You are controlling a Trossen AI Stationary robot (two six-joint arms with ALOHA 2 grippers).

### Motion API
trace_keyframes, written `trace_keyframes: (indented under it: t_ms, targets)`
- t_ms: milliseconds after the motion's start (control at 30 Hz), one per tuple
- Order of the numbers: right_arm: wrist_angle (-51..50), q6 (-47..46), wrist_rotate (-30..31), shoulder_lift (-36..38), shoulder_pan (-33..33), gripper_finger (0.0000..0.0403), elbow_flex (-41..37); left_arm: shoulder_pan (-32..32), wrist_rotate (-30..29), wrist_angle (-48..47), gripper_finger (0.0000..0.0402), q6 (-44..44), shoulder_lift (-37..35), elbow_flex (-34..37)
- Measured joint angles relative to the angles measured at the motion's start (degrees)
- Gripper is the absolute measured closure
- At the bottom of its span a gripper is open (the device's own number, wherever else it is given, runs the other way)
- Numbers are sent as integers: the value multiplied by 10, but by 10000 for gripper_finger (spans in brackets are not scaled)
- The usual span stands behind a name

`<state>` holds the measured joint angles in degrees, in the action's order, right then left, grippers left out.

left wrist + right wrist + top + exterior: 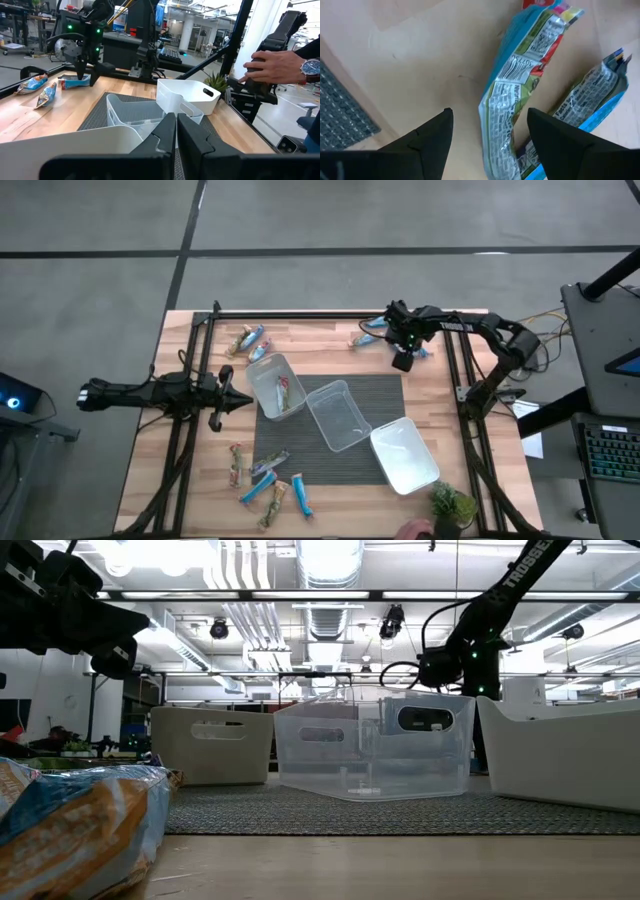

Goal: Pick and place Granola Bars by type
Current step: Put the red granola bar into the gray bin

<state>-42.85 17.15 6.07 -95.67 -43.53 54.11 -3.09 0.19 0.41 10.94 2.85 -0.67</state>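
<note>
Right tool (490, 137) agape astride blue bar (520, 85)

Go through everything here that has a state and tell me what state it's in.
Left pincer: shut, empty, beside the left tub.
Right pincer: open, straddling a blue granola bar.
Left tub: upright, holds one bar.
Middle tub: upright, looks empty.
Right tub: upright, looks empty.
Near bars: loose on the table.
</note>
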Motion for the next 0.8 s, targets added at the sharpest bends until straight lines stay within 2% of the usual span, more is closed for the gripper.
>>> trace_keyframes:
  t_ms: [800]
  targets:
    - [18, 13, 0, -20, -3, 182, 0, 0, 0, 0, 401, 0, 0, 0]
